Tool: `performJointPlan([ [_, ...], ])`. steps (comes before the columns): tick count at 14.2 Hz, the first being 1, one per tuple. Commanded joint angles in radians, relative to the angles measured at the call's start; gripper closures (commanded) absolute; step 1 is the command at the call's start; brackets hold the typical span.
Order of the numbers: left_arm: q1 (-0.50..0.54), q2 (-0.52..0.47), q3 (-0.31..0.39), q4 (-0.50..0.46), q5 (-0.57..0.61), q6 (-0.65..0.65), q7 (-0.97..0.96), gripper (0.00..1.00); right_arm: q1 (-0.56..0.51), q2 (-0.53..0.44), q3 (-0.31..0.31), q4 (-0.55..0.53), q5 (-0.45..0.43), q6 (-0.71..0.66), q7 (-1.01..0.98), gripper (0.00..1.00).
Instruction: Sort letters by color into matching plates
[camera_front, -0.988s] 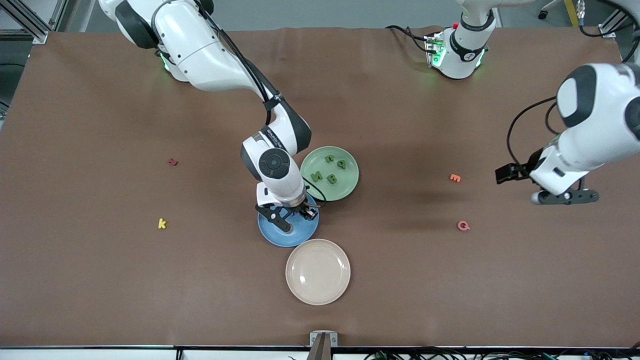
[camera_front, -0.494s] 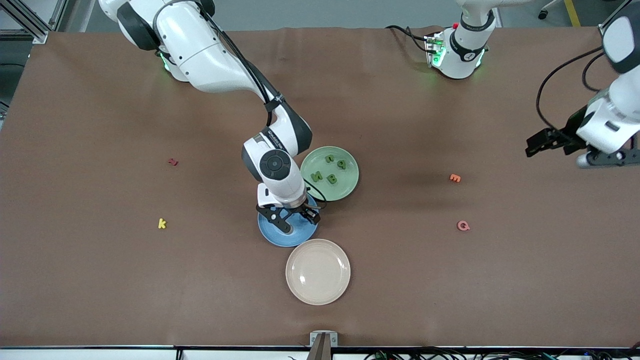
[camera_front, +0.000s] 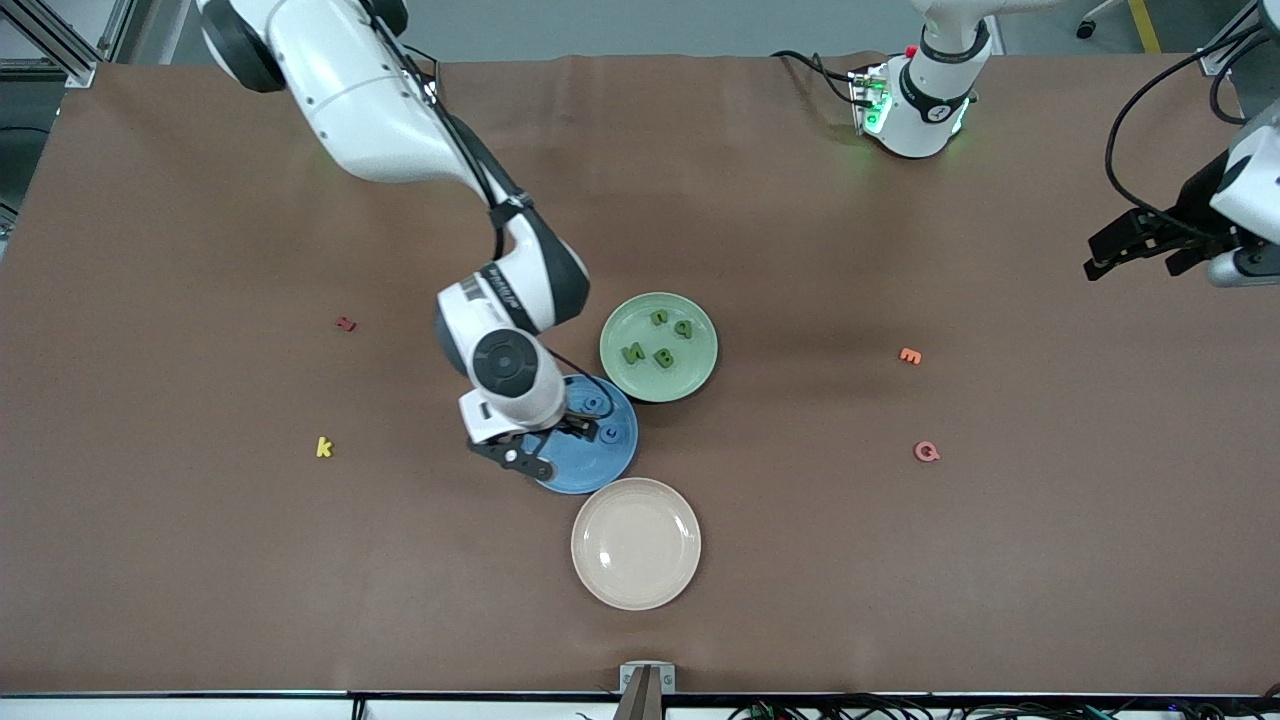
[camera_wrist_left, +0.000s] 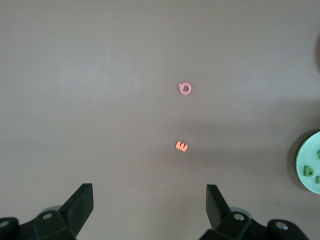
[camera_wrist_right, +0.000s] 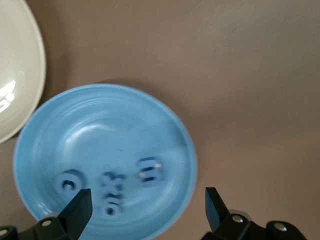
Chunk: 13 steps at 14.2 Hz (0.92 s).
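Clutter around the plates: a cream plate (camera_front: 636, 543) just nearer the camera than the blue plate (camera_front: 592, 440), a yellow k (camera_front: 323, 447) and a dark red letter (camera_front: 346, 323) toward the right arm's end, an orange E (camera_front: 909, 355) and a pink Q (camera_front: 927, 452) toward the left arm's end. Since a second ago the right gripper (camera_front: 545, 447) has let go, its fingers now apart and empty, and shifted off the plate's middle to its rim. The left gripper (camera_wrist_left: 150, 205), fingers spread, has pulled away over the table's end. Blue letters (camera_wrist_right: 112, 187) lie in the blue plate; four green letters (camera_front: 660, 340) sit in the green plate (camera_front: 700, 375).
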Motion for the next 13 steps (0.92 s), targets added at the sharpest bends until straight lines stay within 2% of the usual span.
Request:
performJointPlan([
  [1, 0.004, 0.02, -0.002, 0.099, -0.011, -0.033, 0.017, 0.01, -0.074, -0.147, 0.009, -0.128, 0.0, -0.062, -0.163, 0.0],
  [3, -0.002, 0.052, -0.005, 0.165, -0.007, -0.033, 0.01, 0.01, -0.14, -0.271, 0.007, -0.271, -0.023, -0.064, -0.319, 0.0],
  [5, -0.007, 0.063, -0.006, 0.189, 0.001, -0.033, 0.01, 0.01, -0.215, -0.373, 0.007, -0.356, -0.051, -0.108, -0.453, 0.0],
  [9, -0.016, 0.112, -0.009, 0.286, -0.001, -0.033, 0.015, 0.01, -0.33, -0.48, 0.007, -0.348, -0.105, -0.274, -0.629, 0.0],
  [13, -0.024, 0.141, -0.022, 0.294, 0.015, -0.033, 0.017, 0.01, -0.396, -0.557, 0.009, -0.339, -0.106, -0.338, -0.654, 0.0],
])
